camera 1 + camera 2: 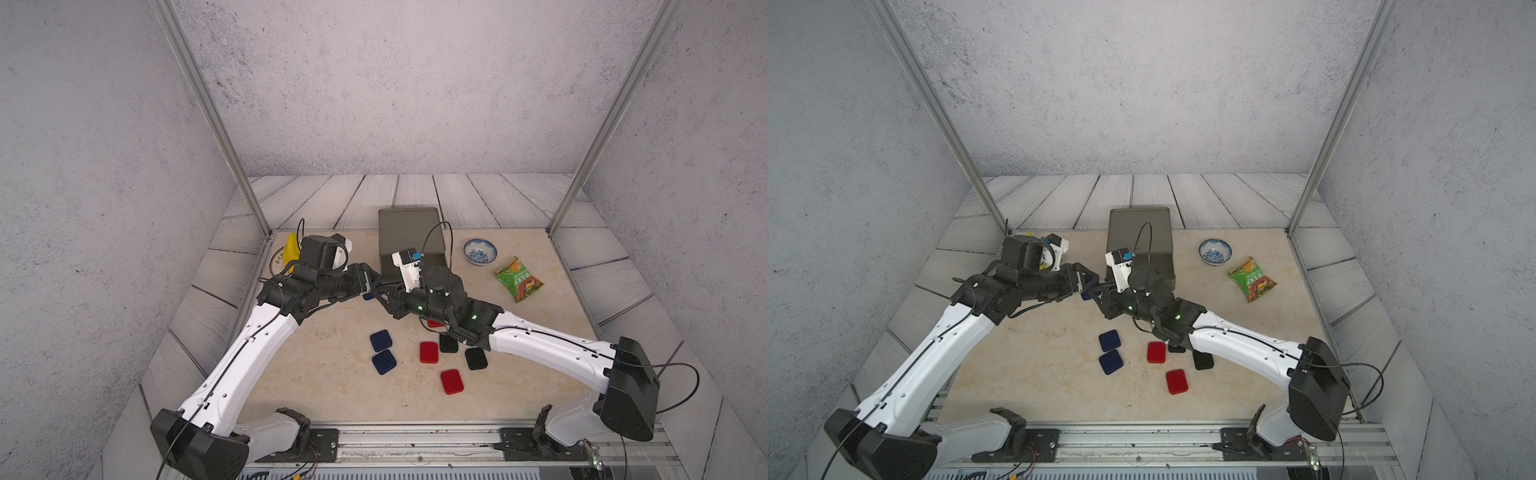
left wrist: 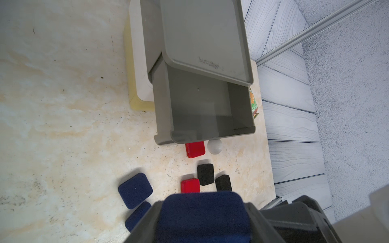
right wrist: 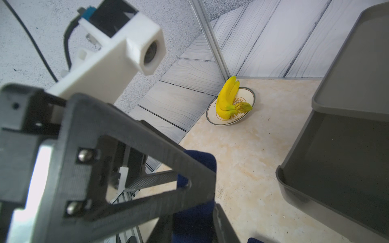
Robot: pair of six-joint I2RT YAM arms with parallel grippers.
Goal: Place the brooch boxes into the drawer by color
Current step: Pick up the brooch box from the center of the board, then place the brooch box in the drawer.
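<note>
Left wrist view: the left tool (image 2: pixel 201 205) is clamped on a navy brooch box (image 2: pixel 202 223), 1 finger at each side. It holds the box above the desk (image 2: pixel 63 126), near the front of the drawer chest (image 2: pixel 202 42).
Grey tier: the top tier (image 2: pixel 164 109) stands open toward the arms. Its bare grey floor shows, and the white knob (image 2: pixel 214 146) is on its front.
Lower tiers: the white tier (image 2: pixel 139 63) and the yellow tier (image 2: pixel 131 88) are both pushed in, so their contents are hidden.
Right tool: it (image 1: pixel 382 295) meets the left tool at the held box. In the right wrist view dark fingers (image 3: pixel 224 225) lie beside the box's end, but I cannot tell whether they press on it.
Loose boxes: 2 navy boxes (image 1: pixel 381 340) (image 1: pixel 384 361) lie just beside each other. 3 red boxes (image 1: pixel 429 352) (image 1: pixel 451 381) (image 2: pixel 195 149) lie on the desk, the last close in front of the open tier. 2 black boxes (image 1: pixel 449 343) (image 1: pixel 476 358) lie near the right arm.
Bowl: the blue-and-white bowl (image 1: pixel 480 251) is to the right of the chest, with its inner pattern showing.
Plate: the plate (image 3: pixel 251 94) at the back left corner carries bananas (image 3: pixel 228 101).
Snack packet: the green snack packet (image 1: pixel 519 279) lies near the right edge.
Edges: the chest stands mid-desk at the back edge.
Open room: there is bare desk between the left arm and the navy boxes, and along the front edge.
</note>
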